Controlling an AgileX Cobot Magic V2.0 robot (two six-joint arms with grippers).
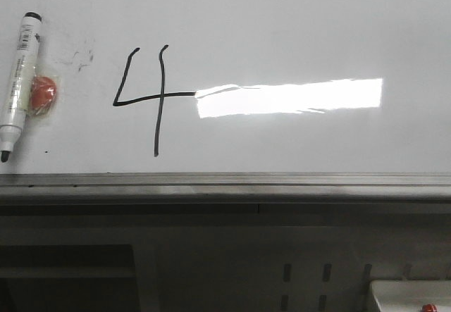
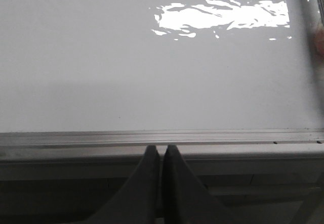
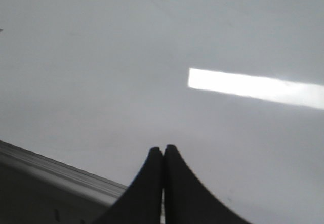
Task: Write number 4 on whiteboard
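The number 4 [image 1: 149, 97] is drawn in thin black lines on the whiteboard [image 1: 296, 30], left of a bright rectangular glare. A white marker [image 1: 17, 83] with a black tip lies at the board's far left, beside an orange-red round thing [image 1: 43, 92]. Neither gripper shows in the front view. My left gripper [image 2: 161, 149] is shut and empty over the board's grey edge strip [image 2: 76, 138]. My right gripper [image 3: 163, 149] is shut and empty over bare whiteboard [image 3: 101, 57].
The board's grey metal edge strip [image 1: 225, 184] runs across the front, with dark structure below. A white box with a red dot [image 1: 412, 296] sits at the lower right. Faint dark smudges [image 1: 81, 55] mark the board near the marker.
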